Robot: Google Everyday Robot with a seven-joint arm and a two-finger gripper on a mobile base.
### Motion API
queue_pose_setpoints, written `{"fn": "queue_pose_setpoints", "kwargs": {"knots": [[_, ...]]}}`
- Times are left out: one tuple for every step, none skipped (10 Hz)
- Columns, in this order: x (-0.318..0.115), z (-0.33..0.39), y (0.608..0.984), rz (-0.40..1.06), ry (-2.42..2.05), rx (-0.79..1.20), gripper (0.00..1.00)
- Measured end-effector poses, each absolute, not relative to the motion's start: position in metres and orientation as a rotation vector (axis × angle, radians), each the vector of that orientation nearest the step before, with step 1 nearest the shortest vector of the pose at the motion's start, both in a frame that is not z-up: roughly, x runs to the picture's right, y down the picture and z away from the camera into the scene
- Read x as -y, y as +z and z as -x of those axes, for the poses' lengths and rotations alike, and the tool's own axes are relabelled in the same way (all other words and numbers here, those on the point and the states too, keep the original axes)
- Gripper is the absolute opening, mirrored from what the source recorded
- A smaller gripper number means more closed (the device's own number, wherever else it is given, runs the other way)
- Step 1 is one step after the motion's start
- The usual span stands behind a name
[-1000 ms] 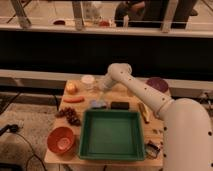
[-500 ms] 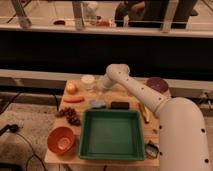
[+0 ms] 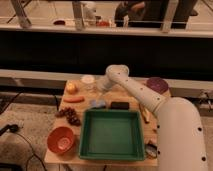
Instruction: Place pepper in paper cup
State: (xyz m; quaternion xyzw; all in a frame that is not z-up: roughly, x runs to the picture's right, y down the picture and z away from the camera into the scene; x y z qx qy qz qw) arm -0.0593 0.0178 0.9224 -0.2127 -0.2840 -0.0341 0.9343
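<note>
Currently the gripper [image 3: 97, 91] hangs low over the back of the worktop [image 3: 84, 103], just right of the cup [image 3: 88, 80]. I cannot tell whether it grips anything. A long orange-red pepper [image 3: 74, 99] lies in front of the cup, so the placing seems not yet done.

The gripper [image 3: 99, 89] still sits just behind and above the blue object [image 3: 98, 103], just right of the paper cup [image 3: 88, 80].

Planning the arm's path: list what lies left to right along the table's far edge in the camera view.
yellow fruit → paper cup → gripper, just right of the cup → purple plate
</note>
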Motion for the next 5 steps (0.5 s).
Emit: {"fn": "queue_pose_setpoints", "kwargs": {"knots": [[-0.018,0.064,0.921,0.438,-0.076,0.582,0.80],[-0.019,0.073,0.918,0.442,-0.087,0.585,0.80],[-0.020,0.076,0.916,0.445,-0.092,0.587,0.80],[-0.021,0.080,0.914,0.450,-0.096,0.592,0.80],[-0.022,0.086,0.912,0.456,-0.102,0.598,0.80]]}}
